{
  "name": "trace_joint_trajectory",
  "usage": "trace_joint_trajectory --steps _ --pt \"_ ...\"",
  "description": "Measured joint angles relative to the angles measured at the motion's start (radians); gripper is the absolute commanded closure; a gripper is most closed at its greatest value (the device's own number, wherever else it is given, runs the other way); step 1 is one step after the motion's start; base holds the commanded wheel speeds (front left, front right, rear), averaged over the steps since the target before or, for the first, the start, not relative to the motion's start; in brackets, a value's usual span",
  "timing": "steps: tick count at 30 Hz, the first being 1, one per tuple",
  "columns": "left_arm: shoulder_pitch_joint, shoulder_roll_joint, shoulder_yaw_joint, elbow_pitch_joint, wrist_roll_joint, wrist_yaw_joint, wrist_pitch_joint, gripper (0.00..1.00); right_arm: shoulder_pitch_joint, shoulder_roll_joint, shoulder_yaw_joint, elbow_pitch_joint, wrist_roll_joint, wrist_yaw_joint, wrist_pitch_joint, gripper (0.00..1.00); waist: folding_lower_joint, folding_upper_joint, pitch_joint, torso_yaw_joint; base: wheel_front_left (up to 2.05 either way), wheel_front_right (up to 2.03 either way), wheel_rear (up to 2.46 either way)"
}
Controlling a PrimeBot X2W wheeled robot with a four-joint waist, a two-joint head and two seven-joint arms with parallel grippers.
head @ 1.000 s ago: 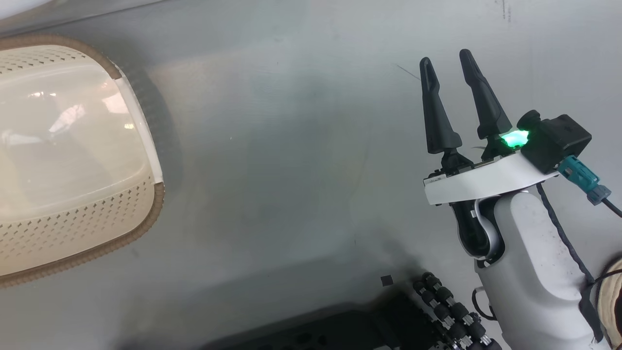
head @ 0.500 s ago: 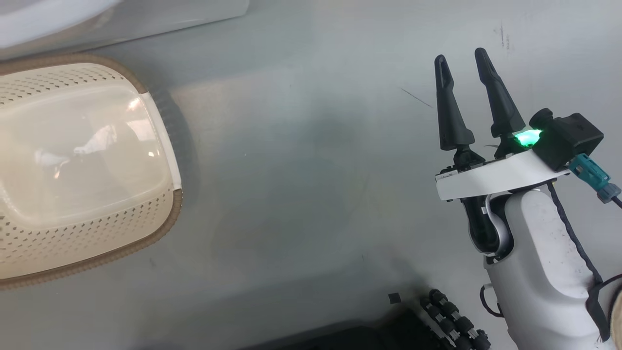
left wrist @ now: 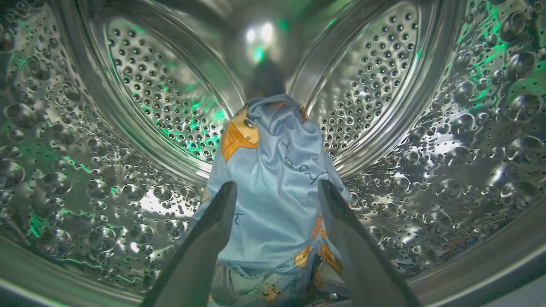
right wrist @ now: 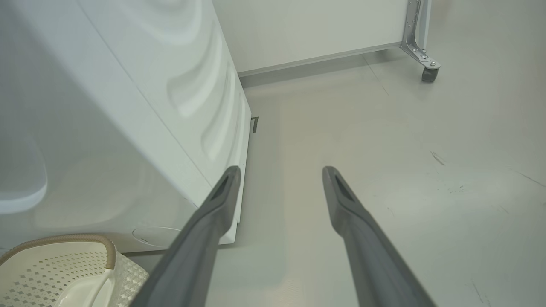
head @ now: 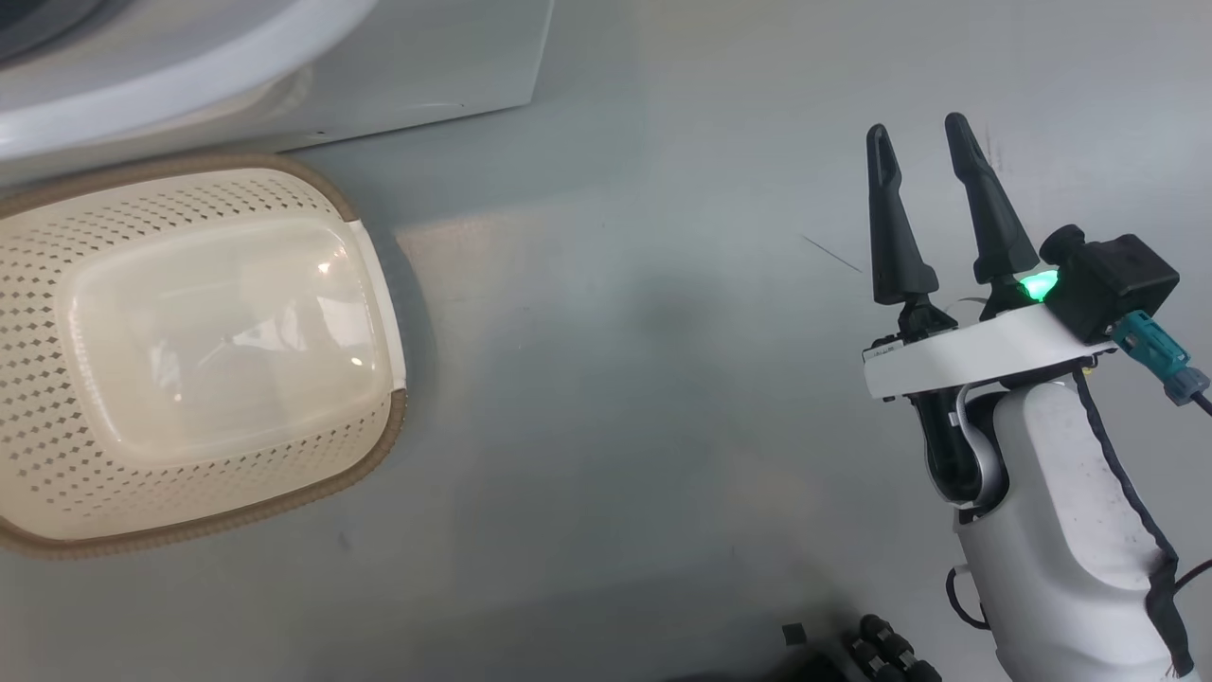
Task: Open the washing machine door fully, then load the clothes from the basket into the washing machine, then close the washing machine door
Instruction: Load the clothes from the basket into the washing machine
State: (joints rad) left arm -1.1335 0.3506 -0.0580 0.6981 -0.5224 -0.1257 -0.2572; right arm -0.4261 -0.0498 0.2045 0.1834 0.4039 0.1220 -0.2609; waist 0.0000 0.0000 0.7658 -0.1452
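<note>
Left wrist view: left gripper [left wrist: 277,183] is inside the drum [left wrist: 128,85], its fingers spread wide. Clothes [left wrist: 277,140] sit in a heap at centre frame, light blue with orange-brown prints. The heap rises between and beyond the two fingers from the drum's lower wall. Cannot tell whether either finger touches the fabric; nothing is pinched. Green glints on the perforated steel. Head view: basket [head: 38,417] at left of frame, on the grey floor [head: 615,379], with its glossy cream bottom showing. Its brown rim lies just below the washer [head: 284,66], whose white front fills the upper left corner. Right gripper [head: 917,125] at right of frame, fingers pointing up-frame and spread apart, holding nothing, over bare floor and well apart from the basket. A green light [head: 1037,284] glows at its wrist beside a black camera block [head: 1108,275]. Right wrist view: the same fingers parted, the washer's white side panel at left of frame, a corner of the basket at lower left, and a caster [right wrist: 428,73] under a pale board [right wrist: 307,30] at upper right.
</note>
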Motion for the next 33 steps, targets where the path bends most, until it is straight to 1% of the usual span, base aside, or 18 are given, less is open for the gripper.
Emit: trace_joint_trajectory --steps 9,13,17,19,28,33 --pt "0.077 -0.019 0.044 -0.054 -0.004 0.0 0.0 0.0 0.027 0.0 -0.007 0.017 -0.011 0.0 0.0 0.0 0.0 0.0 -0.074 0.023 0.0 0.0 0.0" --pt "0.157 -0.03 0.064 -0.076 -0.003 0.0 0.0 0.0 0.034 0.0 -0.013 0.027 -0.011 0.0 0.0 0.0 -0.0001 0.0 -0.119 0.034 0.0 0.0 0.0" --pt "0.222 -0.057 0.083 -0.1 -0.004 0.0 0.0 0.0 0.062 0.0 -0.016 0.035 -0.019 0.0 0.0 0.0 -0.0001 0.0 -0.156 0.04 0.0 0.0 0.0" --pt "0.254 -0.057 0.084 -0.114 0.009 0.0 0.0 0.0 0.071 0.0 -0.017 0.039 -0.019 0.0 0.0 0.0 -0.0002 0.0 -0.175 0.044 0.0 0.0 0.0" --pt "0.401 -0.091 0.129 -0.212 0.025 0.0 0.0 0.0 0.109 0.0 -0.02 0.046 -0.019 0.0 0.0 0.0 -0.0001 0.0 -0.262 0.056 0.0 0.0 0.0" --pt "0.482 -0.118 0.153 -0.262 0.054 0.0 0.0 0.0 0.114 0.0 -0.021 0.051 -0.019 0.0 0.0 0.0 -0.0001 0.0 -0.302 0.062 0.0 0.0 0.0"
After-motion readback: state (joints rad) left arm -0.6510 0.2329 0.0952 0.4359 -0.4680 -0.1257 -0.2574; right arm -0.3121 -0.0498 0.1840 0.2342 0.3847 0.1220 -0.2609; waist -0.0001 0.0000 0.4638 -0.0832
